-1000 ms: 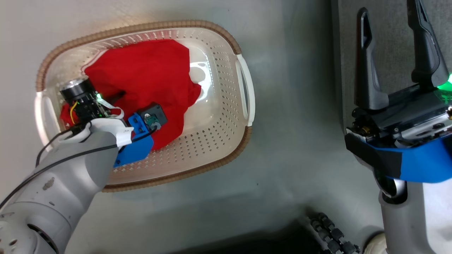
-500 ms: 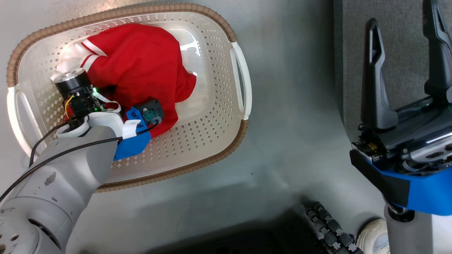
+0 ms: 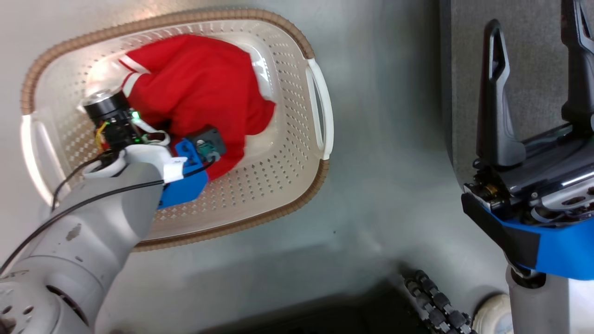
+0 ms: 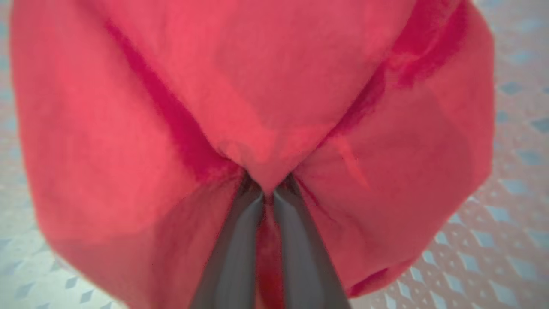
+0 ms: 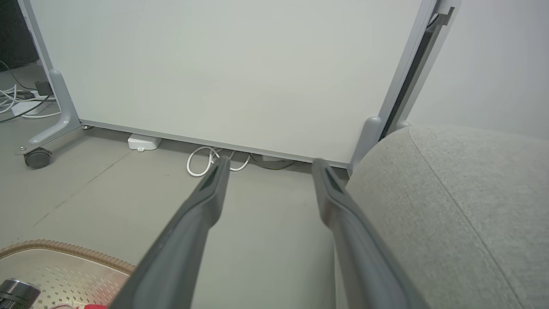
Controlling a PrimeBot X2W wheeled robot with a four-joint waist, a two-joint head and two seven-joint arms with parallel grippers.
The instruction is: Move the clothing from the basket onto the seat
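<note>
Clothing (image 3: 204, 88), soft red fabric with white stripes at one end, lies bunched inside the basket (image 3: 283, 181), a cream perforated plastic tub with rounded corners and a brown woven-look rim. The left gripper (image 4: 268, 189) reaches into the basket, its dark fingers clenched on a puckered fold of the red cloth. The right gripper (image 3: 538, 79) hangs well to the basket's right, fingers spread and empty, over the grey woven seat (image 5: 463, 206).

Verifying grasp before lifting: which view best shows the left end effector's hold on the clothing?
Left wrist view: left end effector pinches a clothing fold, close up. Head view: wrist hides the pinch. Right wrist view: red sliver.
</note>
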